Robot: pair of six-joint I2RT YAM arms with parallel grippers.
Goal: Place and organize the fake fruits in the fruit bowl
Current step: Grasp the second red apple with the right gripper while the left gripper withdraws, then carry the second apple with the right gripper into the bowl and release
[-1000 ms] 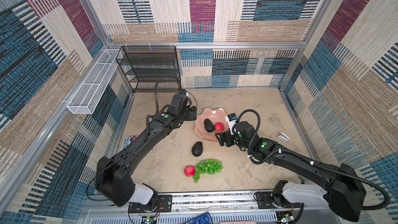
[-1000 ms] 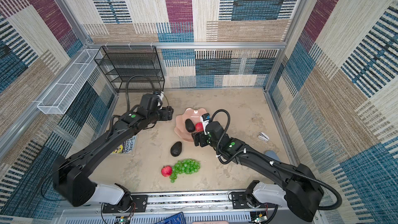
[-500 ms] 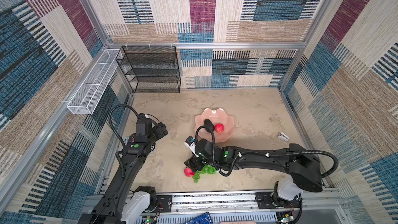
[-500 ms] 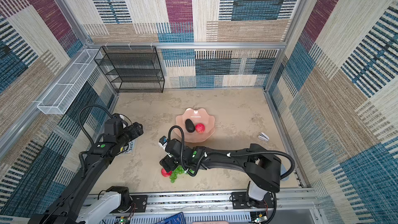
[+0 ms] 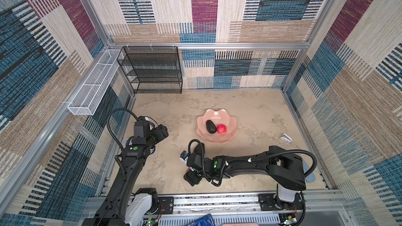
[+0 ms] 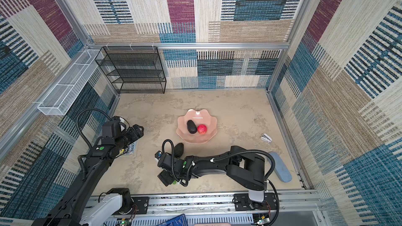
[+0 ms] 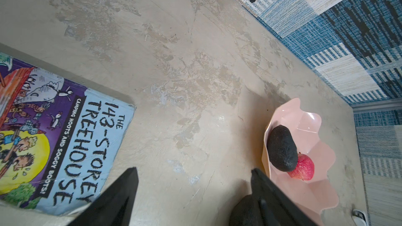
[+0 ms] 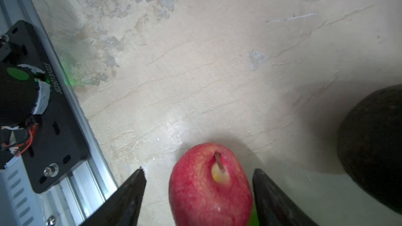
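Observation:
The pink scalloped fruit bowl holds a dark avocado and a red apple. A second avocado lies on the table in front of the bowl. My right gripper is low near the front edge. It is open, with its fingers on either side of another red apple; a gap shows on one side. Only a sliver of the green grapes shows beside that gripper. My left gripper hovers open and empty, left of the bowl.
A picture book lies under the left arm. A black wire shelf and a white mesh basket stand at the back left. A small white object and a blue-grey pad lie at the right. The front rail is close to the right gripper.
The left arm pulled back from the bowl to the left. The right arm swung from the bowl down to the apple near the front edge, and its jaws have narrowed around it.

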